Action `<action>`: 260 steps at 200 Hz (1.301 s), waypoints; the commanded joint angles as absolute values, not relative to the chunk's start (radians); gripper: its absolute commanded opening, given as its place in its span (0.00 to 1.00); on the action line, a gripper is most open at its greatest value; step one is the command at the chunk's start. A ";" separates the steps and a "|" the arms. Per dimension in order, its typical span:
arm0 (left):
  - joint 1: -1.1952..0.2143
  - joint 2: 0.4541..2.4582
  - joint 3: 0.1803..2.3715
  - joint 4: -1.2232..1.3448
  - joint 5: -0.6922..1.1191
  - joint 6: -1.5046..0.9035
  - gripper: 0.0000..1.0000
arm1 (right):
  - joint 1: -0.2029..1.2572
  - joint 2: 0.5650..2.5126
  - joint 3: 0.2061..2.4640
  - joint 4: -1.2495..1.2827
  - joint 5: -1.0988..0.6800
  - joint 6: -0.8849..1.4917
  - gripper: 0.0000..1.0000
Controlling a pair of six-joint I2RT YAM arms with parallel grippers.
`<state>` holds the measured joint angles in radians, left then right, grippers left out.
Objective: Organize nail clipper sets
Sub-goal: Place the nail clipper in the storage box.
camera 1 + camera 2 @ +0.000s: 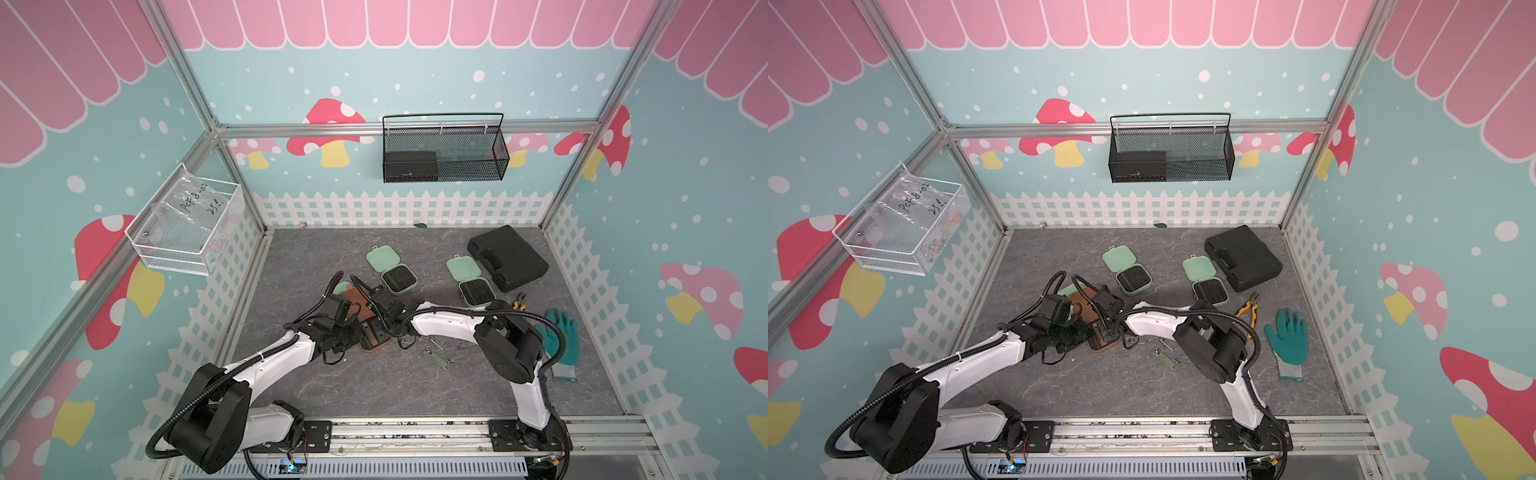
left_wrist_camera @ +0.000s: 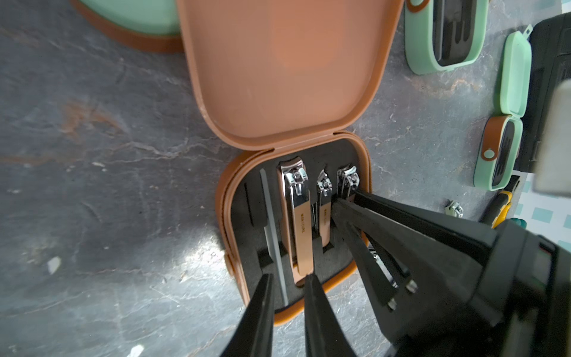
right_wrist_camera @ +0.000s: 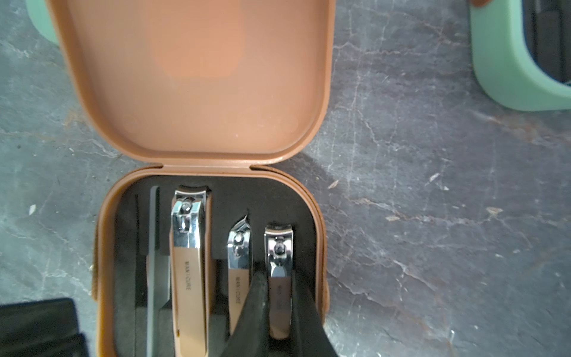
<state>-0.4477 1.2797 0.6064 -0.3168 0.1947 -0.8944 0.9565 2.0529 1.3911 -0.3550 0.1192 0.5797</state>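
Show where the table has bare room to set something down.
Widest: the near strip of table between the arm bases and the loose clippers. Also the far left corner. Crowded: around the brown case, and the right side with black tool case, pliers, glove.

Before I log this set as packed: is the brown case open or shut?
Open: the brown case has its lid swung back, clippers showing inside.

Open brown case [image 2: 278,77] with three clippers [image 2: 298,216]

Mushroom-print walls [image 1: 415,83] and aluminium frame [image 1: 407,128] surround a grey marbled floor [image 1: 374,386].
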 commanded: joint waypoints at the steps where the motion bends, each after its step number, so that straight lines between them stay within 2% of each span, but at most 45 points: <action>1: -0.451 1.275 0.592 -0.305 0.190 -0.904 0.22 | 0.954 2.115 1.382 -0.536 0.127 0.581 0.21; 38: -0.451 1.275 0.594 -0.305 0.192 -0.904 0.22 | 0.954 2.080 1.485 -0.579 0.109 0.539 0.29; 76: -0.451 1.279 0.596 -0.305 0.191 -0.905 0.22 | 0.954 2.054 1.558 -0.607 0.104 0.515 0.31; 138: -0.451 1.289 0.601 -0.302 0.193 -0.903 0.22 | 0.950 2.111 1.634 -0.571 0.133 0.476 0.19; 202: -0.451 1.290 0.600 -0.301 0.192 -0.900 0.21 | 0.926 2.189 1.676 -0.566 0.142 0.460 0.15; 260: -0.451 1.314 0.603 -0.281 0.190 -0.900 0.19 | 0.921 2.183 1.600 -0.526 0.120 0.481 0.12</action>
<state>-0.4477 1.2957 0.6060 -0.3126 0.1951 -0.8940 0.9237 2.1792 1.6493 -0.5346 0.1226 0.4713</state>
